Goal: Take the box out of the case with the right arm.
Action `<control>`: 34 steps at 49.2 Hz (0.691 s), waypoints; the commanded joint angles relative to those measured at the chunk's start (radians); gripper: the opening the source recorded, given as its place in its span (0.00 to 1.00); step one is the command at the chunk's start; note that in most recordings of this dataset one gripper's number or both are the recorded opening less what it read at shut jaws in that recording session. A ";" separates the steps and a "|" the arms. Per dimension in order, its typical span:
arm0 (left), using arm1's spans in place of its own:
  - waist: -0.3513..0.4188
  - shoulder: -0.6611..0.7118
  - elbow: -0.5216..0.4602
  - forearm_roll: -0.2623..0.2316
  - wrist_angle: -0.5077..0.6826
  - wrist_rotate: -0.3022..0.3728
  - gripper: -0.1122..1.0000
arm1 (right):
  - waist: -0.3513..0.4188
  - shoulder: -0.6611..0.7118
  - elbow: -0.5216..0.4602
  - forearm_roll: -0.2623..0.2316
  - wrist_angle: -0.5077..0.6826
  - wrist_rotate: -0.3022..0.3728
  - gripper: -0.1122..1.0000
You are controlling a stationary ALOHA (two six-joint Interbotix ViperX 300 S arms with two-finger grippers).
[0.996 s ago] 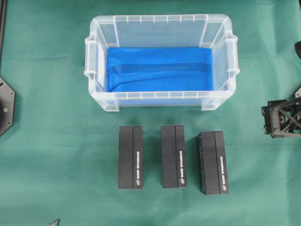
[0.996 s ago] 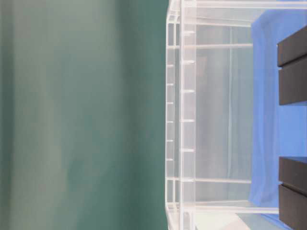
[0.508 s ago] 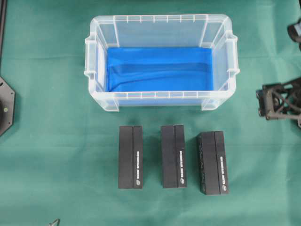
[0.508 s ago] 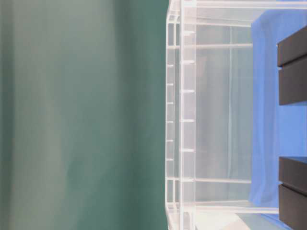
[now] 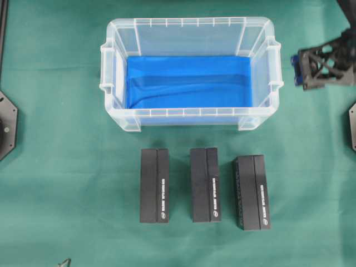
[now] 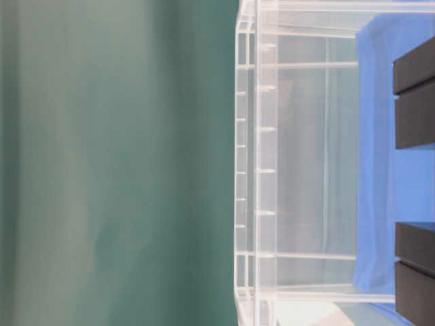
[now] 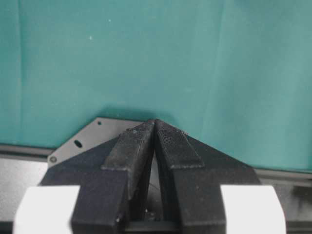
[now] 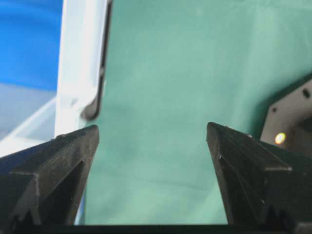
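The case (image 5: 189,22), a clear tub with a blue lining (image 5: 189,80), stands at the back middle of the green cloth; from overhead only the lining shows inside it. Three black boxes (image 5: 154,185) (image 5: 205,184) (image 5: 251,192) lie side by side on the cloth in front of it. My right gripper (image 5: 298,69) hovers open just right of the case's right handle, with nothing between its fingers. In the right wrist view the open right gripper (image 8: 152,131) frames bare cloth, with the case wall (image 8: 80,58) on the left. My left gripper (image 7: 155,122) is shut and empty over its base plate.
The left arm's base (image 5: 6,125) sits at the left edge and the right arm's base (image 5: 352,128) at the right edge. The table-level view shows the case wall (image 6: 272,170) with black boxes (image 6: 414,102) (image 6: 414,272) in front of it.
My right gripper has moved toward the back of the table and slightly left, from beside the case's front right corner to beside its right handle. Boxes and case stay still.
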 commanded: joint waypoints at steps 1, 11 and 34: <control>0.005 0.006 -0.009 0.002 -0.005 -0.002 0.12 | -0.038 -0.012 -0.009 -0.002 -0.011 -0.028 0.88; 0.003 0.006 -0.009 0.003 -0.005 0.000 0.12 | -0.091 -0.012 -0.009 0.005 -0.020 -0.080 0.88; 0.005 0.005 -0.009 0.002 -0.003 0.000 0.12 | -0.095 -0.012 -0.008 0.011 -0.023 -0.080 0.88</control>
